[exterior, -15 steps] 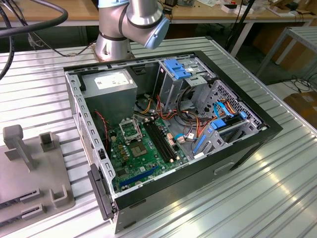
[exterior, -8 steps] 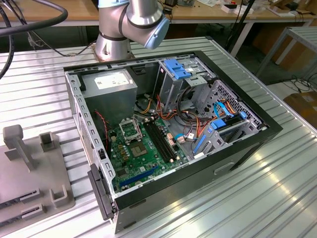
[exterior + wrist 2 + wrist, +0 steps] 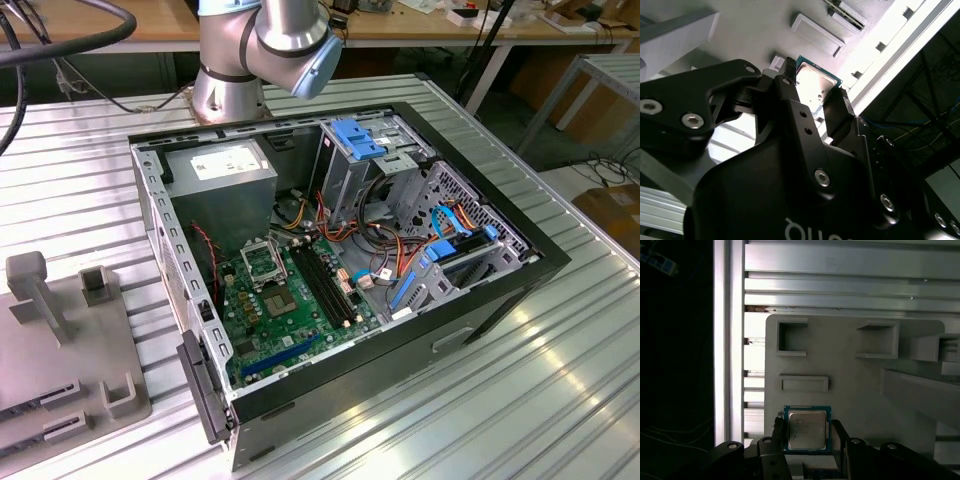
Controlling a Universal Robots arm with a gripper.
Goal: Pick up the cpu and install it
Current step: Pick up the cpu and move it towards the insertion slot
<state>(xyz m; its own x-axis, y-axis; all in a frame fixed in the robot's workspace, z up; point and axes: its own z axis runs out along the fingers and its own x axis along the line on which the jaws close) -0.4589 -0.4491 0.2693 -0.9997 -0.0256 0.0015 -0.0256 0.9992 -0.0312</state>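
The cpu [image 3: 807, 429] is a small square chip with a shiny grey metal top and a green rim, and it sits between my black fingers [image 3: 778, 426] over the pale grey parts holder [image 3: 850, 385]. In both wrist views my gripper [image 3: 807, 428] is closed onto two opposite edges of the chip. The second wrist view shows the cpu [image 3: 816, 86] from the other side, clamped at the tips of the gripper [image 3: 816, 81]. In the exterior view the square metal socket frame [image 3: 262, 262] lies on the green motherboard [image 3: 290, 310] inside the open computer case [image 3: 500, 290].
The parts holder [image 3: 60, 350] lies at the exterior view's left, with raised posts and slots. The arm's base [image 3: 230, 90] stands behind the case. A grey power-supply box [image 3: 225, 170], black memory slots [image 3: 325, 285], cables and blue drive brackets [image 3: 430, 270] crowd the case. The table is ribbed metal [image 3: 840, 285].
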